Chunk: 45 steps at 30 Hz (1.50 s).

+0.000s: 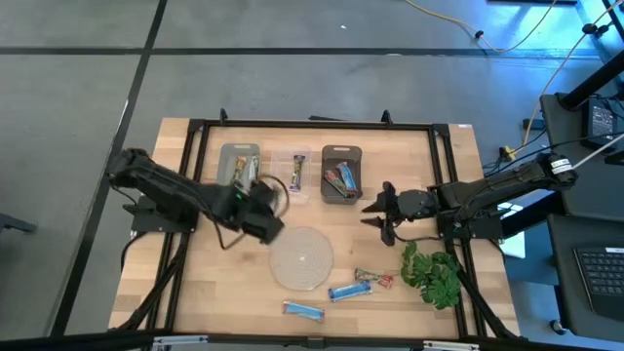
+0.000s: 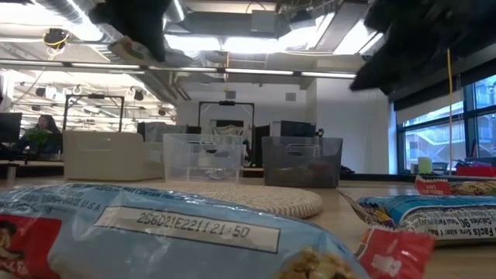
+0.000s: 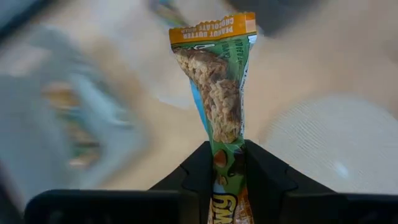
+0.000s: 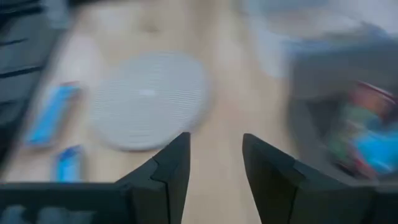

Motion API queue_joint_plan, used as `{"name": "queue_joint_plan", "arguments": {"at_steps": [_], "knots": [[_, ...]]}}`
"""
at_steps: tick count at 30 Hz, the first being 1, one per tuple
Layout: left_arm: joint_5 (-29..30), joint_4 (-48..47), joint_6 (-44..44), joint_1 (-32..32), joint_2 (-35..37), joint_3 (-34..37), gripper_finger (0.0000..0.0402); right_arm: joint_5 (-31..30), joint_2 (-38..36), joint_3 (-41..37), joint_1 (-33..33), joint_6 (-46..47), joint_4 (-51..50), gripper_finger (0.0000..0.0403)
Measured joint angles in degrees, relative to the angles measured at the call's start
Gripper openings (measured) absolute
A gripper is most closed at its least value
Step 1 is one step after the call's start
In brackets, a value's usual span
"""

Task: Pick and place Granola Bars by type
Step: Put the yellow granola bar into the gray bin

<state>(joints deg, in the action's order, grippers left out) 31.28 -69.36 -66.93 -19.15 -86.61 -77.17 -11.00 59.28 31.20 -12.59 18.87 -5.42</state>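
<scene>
The left hand pinches a green-and-gold granola bar by one end, the rest sticking out ahead, just short of the pale left bin. To do it well, carry it squarely over that bin before letting go. The right hand waits part-open and empty beside the dark bin. The wrapper reads "PEANUT BUTTER CHOCOLATE".
</scene>
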Motion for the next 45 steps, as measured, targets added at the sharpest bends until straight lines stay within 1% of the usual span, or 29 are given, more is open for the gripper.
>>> {"name": "queue_joint_plan", "arguments": {"at_steps": [2,4,7,10,14,17,21,24,27,30,33,39,45], "knots": [[1.78,-4.16,-2.71,1.48,2.14,0.0,0.0071,4.57,-0.08,0.0,-0.27,-2.53,2.62,0.0149],[1.83,-8.8,-4.51,3.33,3.72,0.0,0.007,6.23,-0.08,0.0,-0.19,-2.7,4.87,0.0149],[2.11,-15.03,-6.48,6.93,4.88,0.0,0.0068,4.81,-0.08,0.0,0.08,-2.62,6.59,0.0149],[2.91,-19.16,-6.7,11.65,5.49,0.02,0.0068,1.61,-0.08,0.0,0.08,-2.35,7.85,0.0149],[3.43,-18.76,-1.68,19.28,6.6,2.59,0.0069,-1.51,-0.08,0.0,0.1,0.27,8.25,0.0149],[1.41,-14.19,2.53,26.25,9.14,8.27,0.0066,-2.48,-0.08,0.0,0.1,1.93,8.23,0.0149],[-3.25,0.75,10.35,34.92,13.3,18.29,0.0065,-2.48,-0.08,0.0,0.1,3.71,8.21,0.0149],[-7.27,10.86,14.39,39.66,14.68,24.19,0.0069,-2.48,-0.08,0.0,0.1,5.0,8.21,0.0149],[-9.4,16.91,16.45,42.74,14.5,28.06,0.0071,-2.48,-0.08,0.0,0.1,5.1,8.21,0.0149],[-9.48,21.27,17.16,44.23,14.01,30.78,0.0071,-2.5,-0.08,0.0,0.1,5.82,8.19,0.0149],[-9.39,23.33,17.19,45.13,14.01,32.3,0.0072,-2.5,-0.08,0.0,0.1,6.43,8.15,0.0149],[-8.01,26.58,17.19,45.19,13.99,33.9,0.0072,-2.5,-0.08,-0.02,0.1,6.4,8.13,0.0149],[-7.83,27.67,17.75,45.19,13.99,33.97,0.0073,-2.5,-0.08,-0.02,0.1,6.15,8.09,0.0149]]}}
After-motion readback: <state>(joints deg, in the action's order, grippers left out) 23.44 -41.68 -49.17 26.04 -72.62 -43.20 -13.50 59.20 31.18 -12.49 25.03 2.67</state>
